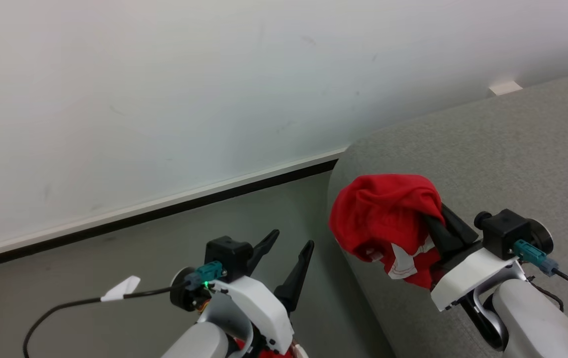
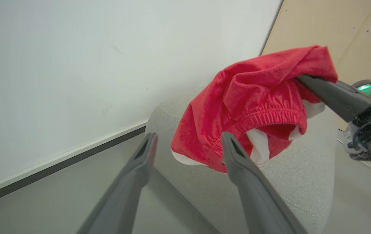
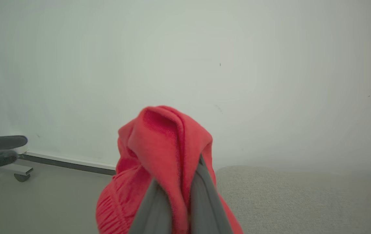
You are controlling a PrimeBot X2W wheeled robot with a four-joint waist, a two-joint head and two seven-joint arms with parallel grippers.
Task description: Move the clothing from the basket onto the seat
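Item 1: bright red soft jersey garment [image 1: 378,214] with white trim and a gathered elastic band. Bunched and hung at the rounded corner of the large light-grey fabric seat [image 1: 503,159], lower folds spilling past the seat's side edge. Contact with the upholstery not determinable.

Item 2: right pincer [image 1: 437,219]. Clenched on a fold of the red garment, both long dark fingers pressed together, tips buried in cloth. Above the seat, near its corner.

Item 3: left pincer [image 1: 293,238]. Released, fingers spread wide. Off the seat, just beside its side edge, apart from the garment.

Item 4: plain grey floor [image 1: 115,258]. Open strip along the seat's side edge, bounded by a white wall [image 1: 189,74] with a dark skirting line [image 1: 214,197].

Item 5: seat top. Broad open upholstery beyond the garment, away from the corner.
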